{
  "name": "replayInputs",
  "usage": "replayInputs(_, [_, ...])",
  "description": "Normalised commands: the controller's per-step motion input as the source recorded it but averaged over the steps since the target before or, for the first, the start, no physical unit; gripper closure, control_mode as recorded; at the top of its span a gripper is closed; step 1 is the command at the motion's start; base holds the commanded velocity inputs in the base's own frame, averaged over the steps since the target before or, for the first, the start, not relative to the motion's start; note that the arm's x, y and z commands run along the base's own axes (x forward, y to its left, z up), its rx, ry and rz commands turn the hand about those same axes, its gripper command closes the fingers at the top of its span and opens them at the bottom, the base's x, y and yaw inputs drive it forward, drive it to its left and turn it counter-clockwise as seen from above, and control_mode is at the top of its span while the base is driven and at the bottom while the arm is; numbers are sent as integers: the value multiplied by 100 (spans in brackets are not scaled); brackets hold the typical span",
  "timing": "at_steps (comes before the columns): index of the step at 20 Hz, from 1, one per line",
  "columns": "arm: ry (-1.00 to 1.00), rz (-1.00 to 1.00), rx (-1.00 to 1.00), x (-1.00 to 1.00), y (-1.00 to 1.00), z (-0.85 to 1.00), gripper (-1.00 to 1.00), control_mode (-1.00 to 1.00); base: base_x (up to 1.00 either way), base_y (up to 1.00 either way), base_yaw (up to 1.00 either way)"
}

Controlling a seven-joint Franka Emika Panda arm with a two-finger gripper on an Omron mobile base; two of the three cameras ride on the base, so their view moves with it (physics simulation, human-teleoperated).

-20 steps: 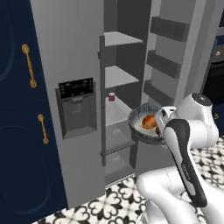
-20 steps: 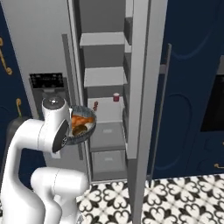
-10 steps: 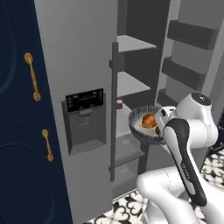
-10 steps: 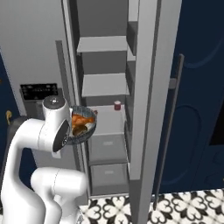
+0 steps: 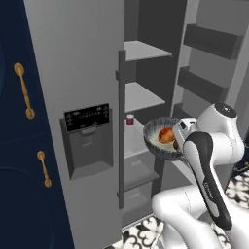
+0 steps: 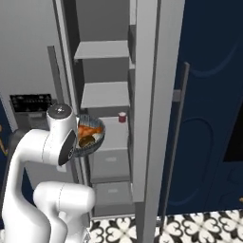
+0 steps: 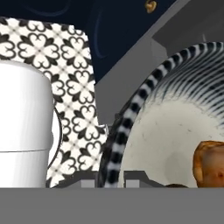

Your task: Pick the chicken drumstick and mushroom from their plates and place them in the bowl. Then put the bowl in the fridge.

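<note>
The gripper [image 7: 114,177] is clamped on the near rim of the bowl [image 5: 163,137], which hangs in the air in front of the open fridge [image 5: 141,97], level with the gap beneath its middle shelf and just outside the shelf's front edge. The chicken drumstick [image 5: 166,134] lies inside the bowl; a darker lump beside it may be the mushroom, though it is too small to tell. The bowl looks stiff and probably breakable, and held by one edge it will want to tip, so the loose food could slide. A small red jar [image 5: 130,119] stands on the shelf behind, near where the bowl would go.
</note>
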Motion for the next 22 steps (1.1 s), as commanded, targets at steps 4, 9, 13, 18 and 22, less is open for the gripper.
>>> replayInputs(4, [0, 0, 0, 0, 0, 0, 100, 100, 58, 0, 0])
replayInputs(9, [0, 0, 0, 0, 0, 0, 100, 100, 34, -15, -2])
replayInputs(13, [0, 0, 0, 0, 0, 0, 100, 100, 28, -18, -15])
replayInputs(18, [0, 0, 0, 0, 0, 0, 100, 100, 47, 0, -18])
replayInputs(22, [0, 0, 0, 0, 0, 0, 100, 100, 55, 0, -19])
